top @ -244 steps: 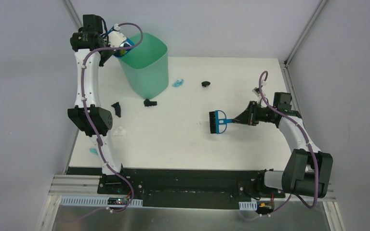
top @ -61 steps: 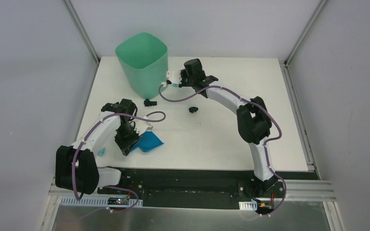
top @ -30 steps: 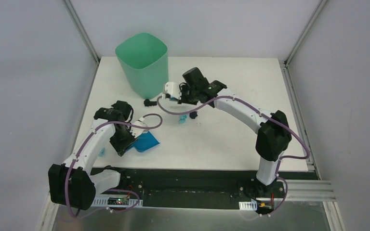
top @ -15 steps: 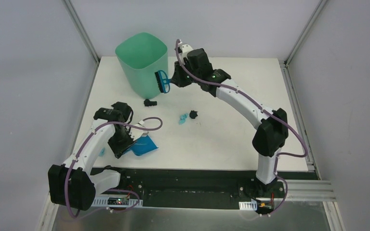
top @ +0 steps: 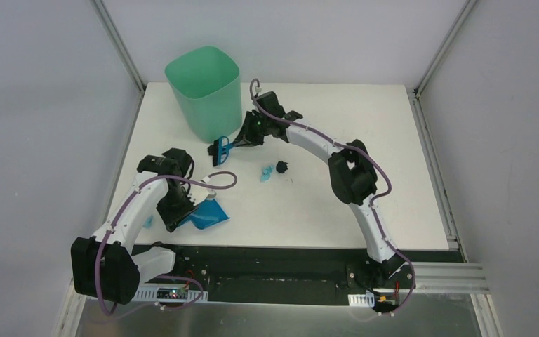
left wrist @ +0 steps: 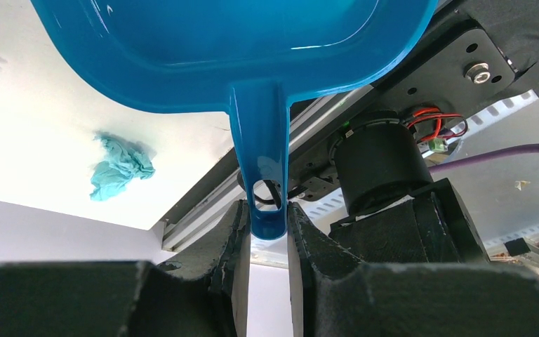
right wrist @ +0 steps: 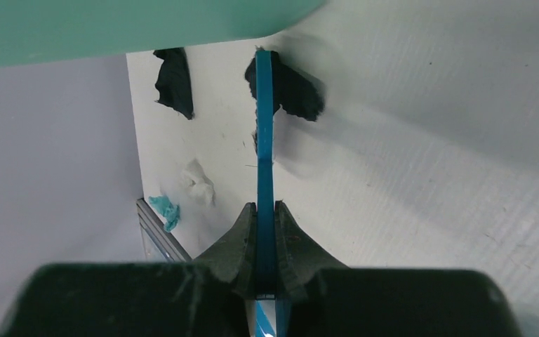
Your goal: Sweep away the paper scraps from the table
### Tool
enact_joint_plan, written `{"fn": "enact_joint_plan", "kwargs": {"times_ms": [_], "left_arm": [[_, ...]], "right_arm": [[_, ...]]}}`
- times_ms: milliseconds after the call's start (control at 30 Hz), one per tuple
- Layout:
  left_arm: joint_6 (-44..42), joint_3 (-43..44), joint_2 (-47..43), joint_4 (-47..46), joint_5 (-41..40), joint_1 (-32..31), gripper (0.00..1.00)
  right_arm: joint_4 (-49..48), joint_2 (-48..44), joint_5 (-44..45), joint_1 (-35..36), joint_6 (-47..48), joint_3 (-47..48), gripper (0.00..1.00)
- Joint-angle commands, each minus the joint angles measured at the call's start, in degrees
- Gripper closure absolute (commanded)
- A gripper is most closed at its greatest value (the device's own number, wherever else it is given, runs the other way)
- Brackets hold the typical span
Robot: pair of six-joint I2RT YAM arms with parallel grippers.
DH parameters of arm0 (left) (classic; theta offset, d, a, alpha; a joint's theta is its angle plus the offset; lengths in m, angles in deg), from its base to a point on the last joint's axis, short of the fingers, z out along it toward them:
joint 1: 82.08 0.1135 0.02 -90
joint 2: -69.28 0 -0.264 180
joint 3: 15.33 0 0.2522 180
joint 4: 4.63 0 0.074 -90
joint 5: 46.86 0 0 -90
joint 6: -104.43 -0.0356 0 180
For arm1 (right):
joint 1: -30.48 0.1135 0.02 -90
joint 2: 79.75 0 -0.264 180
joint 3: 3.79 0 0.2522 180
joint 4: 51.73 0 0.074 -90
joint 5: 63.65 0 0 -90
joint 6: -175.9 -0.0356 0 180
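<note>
My left gripper is shut on the handle of the blue dustpan, which rests at the table's near left. My right gripper is shut on the blue brush. The brush's black bristles are down on the table just in front of the bin. Paper scraps lie around. A light blue one and a black one sit at mid-table. A teal one lies near the left edge. A white one and a black one show in the right wrist view.
The mint-green bin stands at the back left, close behind the brush. Grey walls enclose the table on three sides. The black rail with the arm bases runs along the near edge.
My right arm has brought the brush down from beside the bin's wall to the table in front of the bin. The left arm and dustpan have come down from the bin to the table's near left.
</note>
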Motion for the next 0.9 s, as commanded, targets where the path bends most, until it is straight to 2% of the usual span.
{"fn": "enact_joint_plan", "kwargs": {"times_ms": [0,133,300,500,867], "left_arm": [[-0.9,2.7,1.3,0.8,0.5,-0.5,0.92],[-0.4,3.2,2.1,1.1,0.7,-0.5,0.91],[0.2,4.1,2.5,1.4,1.1,-0.5,0.91],[0.1,4.4,2.6,1.2,1.2,-0.5,0.91],[0.6,6.2,2.9,1.1,4.1,-0.5,0.9]], "right_arm": [[-4.7,1.8,-2.7,0.0,-7.7,7.5,1.0],[-4.6,4.6,-2.3,-0.2,-10.5,9.1,1.0],[2.5,2.6,1.3,-2.0,-13.9,5.7,1.0],[7.9,-7.2,5.1,-5.5,-13.2,-4.0,1.0],[9.0,-30.8,9.2,-9.4,-5.9,-20.8,1.0]]}}
